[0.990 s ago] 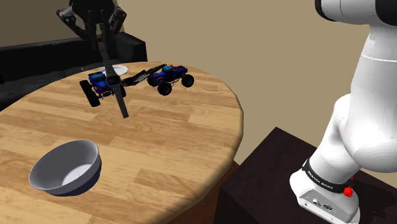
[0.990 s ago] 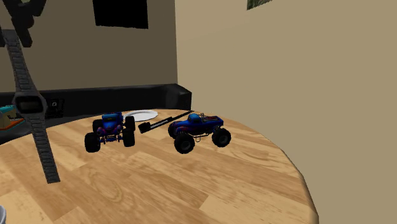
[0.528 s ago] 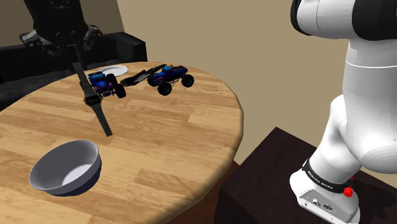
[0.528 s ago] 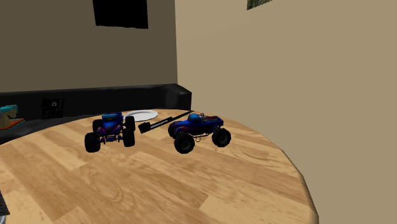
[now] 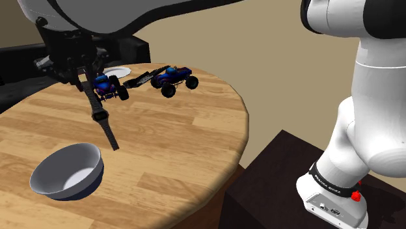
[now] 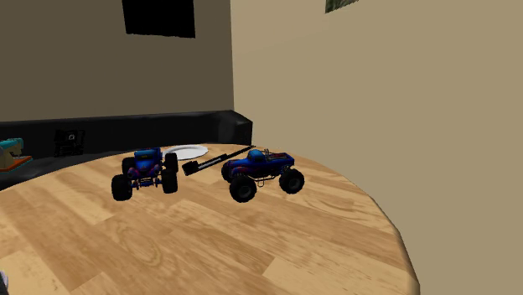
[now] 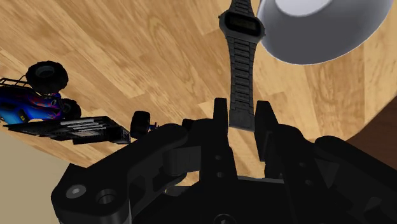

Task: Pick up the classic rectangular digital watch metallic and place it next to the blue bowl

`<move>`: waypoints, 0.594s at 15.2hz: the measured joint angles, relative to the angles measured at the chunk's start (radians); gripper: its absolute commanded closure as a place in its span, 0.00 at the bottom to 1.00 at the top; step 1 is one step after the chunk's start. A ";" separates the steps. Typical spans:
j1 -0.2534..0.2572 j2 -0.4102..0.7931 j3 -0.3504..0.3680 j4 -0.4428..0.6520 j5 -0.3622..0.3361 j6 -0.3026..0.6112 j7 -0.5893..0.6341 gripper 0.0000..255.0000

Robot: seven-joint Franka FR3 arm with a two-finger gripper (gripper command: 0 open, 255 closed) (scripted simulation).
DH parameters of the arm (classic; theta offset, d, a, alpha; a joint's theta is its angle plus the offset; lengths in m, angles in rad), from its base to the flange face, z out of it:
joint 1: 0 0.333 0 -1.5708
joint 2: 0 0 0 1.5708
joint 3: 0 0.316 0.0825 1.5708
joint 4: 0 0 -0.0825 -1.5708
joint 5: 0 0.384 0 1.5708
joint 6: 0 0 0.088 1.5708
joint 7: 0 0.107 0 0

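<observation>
Shoulder view shows the gripper (image 5: 81, 76) pinching the strap of the watch (image 5: 99, 116), which dangles near the bowl (image 5: 83, 186), so pickup looks done; setting down and release remain.

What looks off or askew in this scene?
Only the dark rectangular digital watch: it dangles by one strap end from the black tool, hanging aslant over the round wooden table, beside the grey-blue round bowl. Nothing looks spilled or broken; both blue toy trucks stand upright.
</observation>
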State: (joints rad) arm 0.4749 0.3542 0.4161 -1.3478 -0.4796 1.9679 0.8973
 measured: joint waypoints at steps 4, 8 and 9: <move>-0.006 -0.008 -0.002 -0.063 -0.006 0.052 0.020 1.00; -0.016 -0.017 -0.006 -0.130 -0.012 0.108 0.039 1.00; -0.016 -0.014 -0.007 -0.137 -0.014 0.118 0.043 1.00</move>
State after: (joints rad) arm 0.4590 0.3398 0.4094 -1.4851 -0.4941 2.0857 0.9398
